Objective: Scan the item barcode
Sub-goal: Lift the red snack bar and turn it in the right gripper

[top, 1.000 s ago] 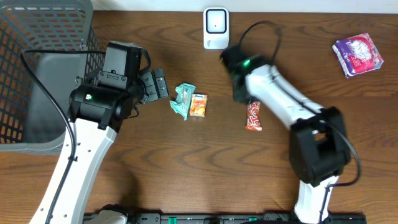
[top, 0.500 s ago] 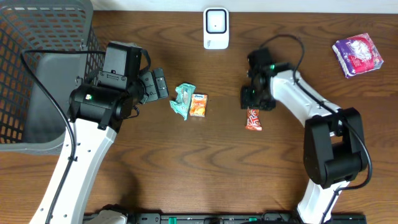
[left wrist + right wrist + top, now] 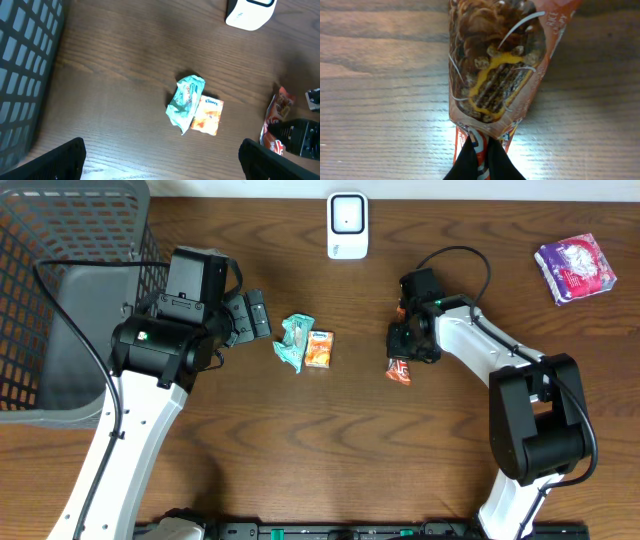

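Overhead: the bar (image 3: 399, 371) lies right of the frame's centre on the tabletop (image 3: 300, 450). Its long axis runs roughly up and down the frame. Only its lower red end shows clear; the rest is under the right tool (image 3: 403, 355), which sits on it with the fingers closed. The scanner (image 3: 347, 225) stands at the top centre, apart from the bar. The left tool (image 3: 250, 315) hangs left of centre with its fingers spread and nothing between them. Just to its right lie a teal packet (image 3: 295, 342) and an orange packet (image 3: 319, 349), touching each other. A basket (image 3: 60, 290) fills the upper left and a purple packet (image 3: 575, 268) lies in the upper right.

Left wrist: we see the bar (image 3: 275, 117) at the right edge, tilted a little, its middle under the black right tool. The two packets lie at centre and the scanner at the top right. The left fingers (image 3: 62, 160) stand wide apart in the bottom corners.

Right wrist: the bar (image 3: 495, 75) runs straight up the frame, away from the tool. Its middle is pinched between the closed fingertips (image 3: 470, 162) at the bottom centre, and its printed face is towards us.
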Robot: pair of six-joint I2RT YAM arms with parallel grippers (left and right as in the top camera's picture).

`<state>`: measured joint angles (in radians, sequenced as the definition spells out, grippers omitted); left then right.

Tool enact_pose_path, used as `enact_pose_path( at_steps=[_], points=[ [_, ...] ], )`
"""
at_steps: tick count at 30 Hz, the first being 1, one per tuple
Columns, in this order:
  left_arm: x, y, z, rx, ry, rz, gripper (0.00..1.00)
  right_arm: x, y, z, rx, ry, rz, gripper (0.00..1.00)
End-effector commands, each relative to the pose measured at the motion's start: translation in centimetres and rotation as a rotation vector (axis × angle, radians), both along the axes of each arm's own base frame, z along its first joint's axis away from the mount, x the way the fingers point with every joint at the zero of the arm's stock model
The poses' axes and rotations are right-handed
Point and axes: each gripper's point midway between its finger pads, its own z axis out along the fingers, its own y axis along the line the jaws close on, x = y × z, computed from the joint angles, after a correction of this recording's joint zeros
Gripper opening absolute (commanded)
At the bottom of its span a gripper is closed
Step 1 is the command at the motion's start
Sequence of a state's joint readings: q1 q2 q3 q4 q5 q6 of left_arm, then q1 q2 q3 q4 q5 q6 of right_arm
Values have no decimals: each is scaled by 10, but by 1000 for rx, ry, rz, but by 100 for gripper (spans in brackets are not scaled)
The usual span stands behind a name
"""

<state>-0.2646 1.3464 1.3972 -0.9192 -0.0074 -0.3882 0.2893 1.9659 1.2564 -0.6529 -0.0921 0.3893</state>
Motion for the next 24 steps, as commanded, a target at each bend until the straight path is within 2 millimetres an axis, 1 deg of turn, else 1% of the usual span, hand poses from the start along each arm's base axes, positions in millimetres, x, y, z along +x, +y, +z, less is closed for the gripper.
enact_pose_path(
  at_steps=[1,2,4,11,15,17,19,21,23,24],
  points=[
    [0,3,0,22,-1,4,98,-2,2,-7,8,13,0,1],
    [0,3,0,22,-1,4,98,2,3,-3,10,2,5,1],
    [0,3,0,22,-1,4,98,15,7,11,20,-29,4,1],
    [0,3,0,22,-1,4,98,58,20,73,45,-150,40,1],
    [0,3,0,22,-1,4,98,89,31,101,72,-290,77,1],
    [0,3,0,22,-1,4,98,102,40,110,83,-359,106,1],
    [0,3,0,22,-1,4,98,105,39,110,63,-376,106,1],
    [0,3,0,22,-1,4,98,100,35,105,42,-354,101,1],
    [0,3,0,22,-1,4,98,89,30,96,27,-300,88,9],
    [0,3,0,22,-1,4,98,82,27,90,17,-267,80,14]
  ],
)
